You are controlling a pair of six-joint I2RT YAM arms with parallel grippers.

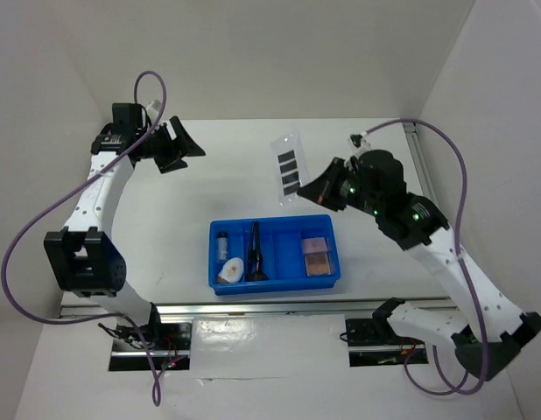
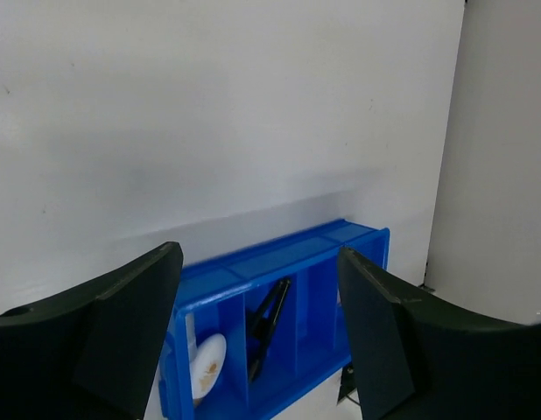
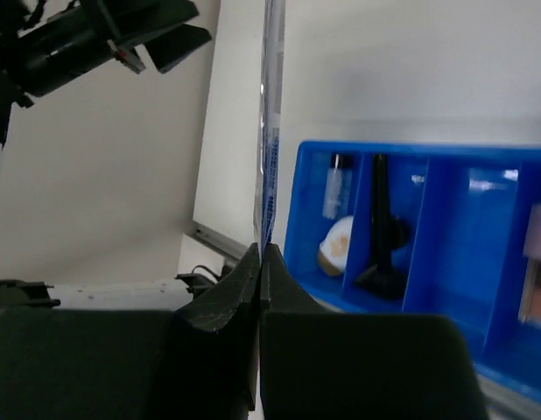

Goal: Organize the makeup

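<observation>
Makeup palette, clear plastic with dark pans, is pinched by one edge in the right gripper, mid-frame just above the blue divided tray. I'd tip it flat, then lower slowly into the slot between the black brushes and pink squares. At upper left, the left gripper hangs spread, empty.

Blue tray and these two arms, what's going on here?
The robot is sorting makeup into the blue tray. Its right gripper is shut on the clear palette, holding it beyond the tray's far side. The left gripper is open and empty, off to the far left. In the tray lie a vial, a white oval piece, black brushes and two pink squares.
</observation>
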